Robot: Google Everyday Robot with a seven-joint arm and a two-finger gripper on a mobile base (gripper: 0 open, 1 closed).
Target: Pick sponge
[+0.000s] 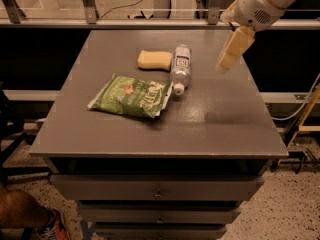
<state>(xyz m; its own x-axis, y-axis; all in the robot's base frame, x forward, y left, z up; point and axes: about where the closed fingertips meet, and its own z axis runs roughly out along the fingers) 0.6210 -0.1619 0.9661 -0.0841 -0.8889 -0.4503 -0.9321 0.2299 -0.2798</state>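
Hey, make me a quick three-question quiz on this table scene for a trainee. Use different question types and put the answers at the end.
1. True or false: the gripper is gripping the sponge.
2. Which lies closest to the sponge? A. green bag B. water bottle C. gripper
3. How many loose items lie on the table?
Key: 1. False; the gripper hovers above the table's far right part, as the camera sees it, apart from the sponge. 2. B. 3. Three: sponge, water bottle, green bag.

One sponge (154,60), one bottle (181,66), one green bag (131,95), one tool (226,61) above table (210,129)
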